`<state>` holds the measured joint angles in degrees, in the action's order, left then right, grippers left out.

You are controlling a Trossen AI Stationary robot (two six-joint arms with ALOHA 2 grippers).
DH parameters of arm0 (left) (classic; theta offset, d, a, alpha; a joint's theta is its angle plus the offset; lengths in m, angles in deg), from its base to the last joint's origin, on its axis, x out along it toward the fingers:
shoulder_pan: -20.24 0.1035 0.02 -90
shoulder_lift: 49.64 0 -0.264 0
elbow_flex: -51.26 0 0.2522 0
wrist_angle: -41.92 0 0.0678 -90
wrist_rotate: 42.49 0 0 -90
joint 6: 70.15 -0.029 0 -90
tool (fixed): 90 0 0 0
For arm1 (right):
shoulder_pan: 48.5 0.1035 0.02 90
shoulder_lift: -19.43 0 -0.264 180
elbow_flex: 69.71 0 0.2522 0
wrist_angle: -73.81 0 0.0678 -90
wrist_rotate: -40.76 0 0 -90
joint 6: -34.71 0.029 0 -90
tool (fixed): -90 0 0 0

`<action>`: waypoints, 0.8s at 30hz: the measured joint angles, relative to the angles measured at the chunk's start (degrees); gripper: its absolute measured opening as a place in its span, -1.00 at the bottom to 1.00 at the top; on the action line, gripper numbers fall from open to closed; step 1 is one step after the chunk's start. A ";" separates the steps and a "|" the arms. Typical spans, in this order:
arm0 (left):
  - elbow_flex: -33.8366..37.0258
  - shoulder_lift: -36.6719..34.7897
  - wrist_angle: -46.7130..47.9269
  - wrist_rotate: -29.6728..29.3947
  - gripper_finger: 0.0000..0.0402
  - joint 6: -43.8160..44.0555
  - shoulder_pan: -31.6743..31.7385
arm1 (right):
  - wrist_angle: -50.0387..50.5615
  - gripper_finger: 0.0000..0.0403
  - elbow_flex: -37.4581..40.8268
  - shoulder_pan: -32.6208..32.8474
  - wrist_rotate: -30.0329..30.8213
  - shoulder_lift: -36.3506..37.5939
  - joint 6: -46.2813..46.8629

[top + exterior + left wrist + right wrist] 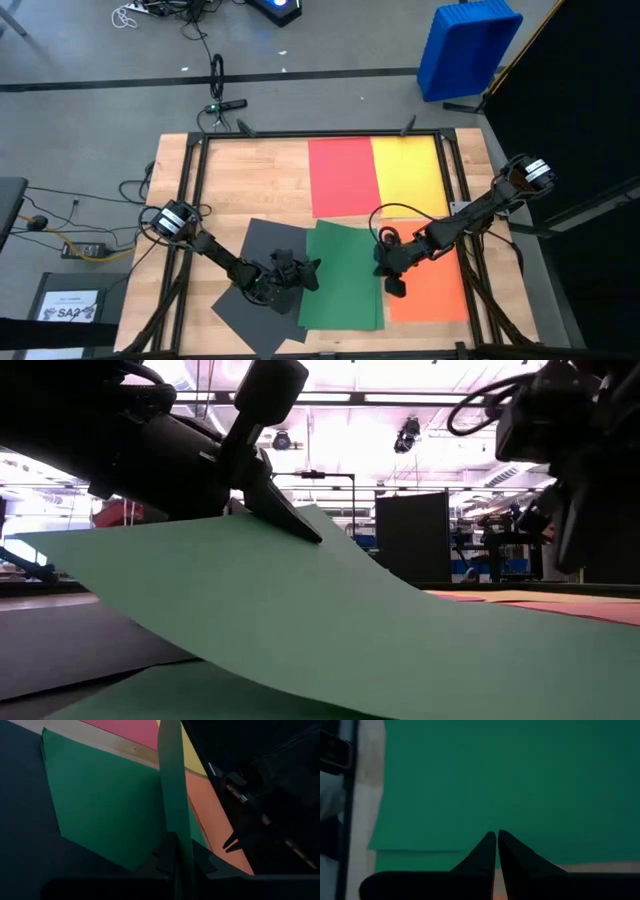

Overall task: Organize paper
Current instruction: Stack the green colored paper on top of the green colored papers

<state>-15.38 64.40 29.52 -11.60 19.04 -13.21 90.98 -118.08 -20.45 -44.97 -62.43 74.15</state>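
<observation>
Two arms, two grippers: left gripper (pixel 305 272) pinching the edge of a lifted green sheet (pixel 300 610), right gripper (pixel 393 285) with fingers pressed together over the seam between green and orange

One red sheet (pixel 340 177), one yellow sheet (pixel 410 172), one orange sheet (pixel 428 285)

Two green sheets (one lying flat (pixel 100 805) under the raised one, best told apart in the left wrist view)

At least two dark grey sheets (pixel 262 243), overlapping, exact number unclear

One blue bin (pixel 468 48) on the floor, one small white printed sheet (pixel 72 305) beside the table
</observation>
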 joint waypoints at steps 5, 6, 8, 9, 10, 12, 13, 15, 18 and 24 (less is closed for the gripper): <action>0.00 0.00 0.04 0.00 -1.00 0.00 0.07 | -3.45 -1.00 -0.09 0.00 -1.10 -2.73 -0.33; 0.00 -0.01 0.07 0.00 -1.00 0.00 0.07 | -3.75 -1.00 -0.09 0.00 -1.30 -3.52 -0.04; 0.00 -0.02 0.07 0.00 -1.00 0.00 0.07 | -4.62 -1.00 -0.09 0.00 -1.96 -5.04 0.44; 0.00 -0.02 0.05 0.02 -1.00 0.00 0.07 | -4.69 -1.00 -0.09 0.00 -2.41 -5.68 0.59; 0.00 -0.02 0.07 0.00 -1.00 -0.04 0.07 | -4.60 -1.00 -0.09 0.00 -2.55 -6.32 0.86; 0.02 -0.02 0.15 0.27 -1.00 -0.82 0.07 | -4.50 -1.00 -0.09 0.00 -2.99 -7.36 1.14; 0.02 -0.02 0.22 0.86 -1.00 -2.08 0.07 | -4.36 -1.00 -0.09 0.00 -3.07 -7.80 1.46; 0.02 -0.02 0.20 3.02 -1.00 -5.42 0.07 | -4.05 -1.00 -0.16 -0.05 -3.49 -8.31 2.00; 0.03 -0.02 0.26 6.17 -0.99 -9.64 0.00 | -3.35 -1.00 -0.33 -0.15 -4.14 -8.70 2.59; 0.13 -2.98 3.51 8.11 -0.96 -17.11 -0.39 | -1.61 -1.00 -0.35 -0.15 -5.70 -8.72 3.08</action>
<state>-15.25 61.42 33.03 -3.49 1.93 -13.60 89.37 -118.43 -20.60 -50.67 -71.16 77.23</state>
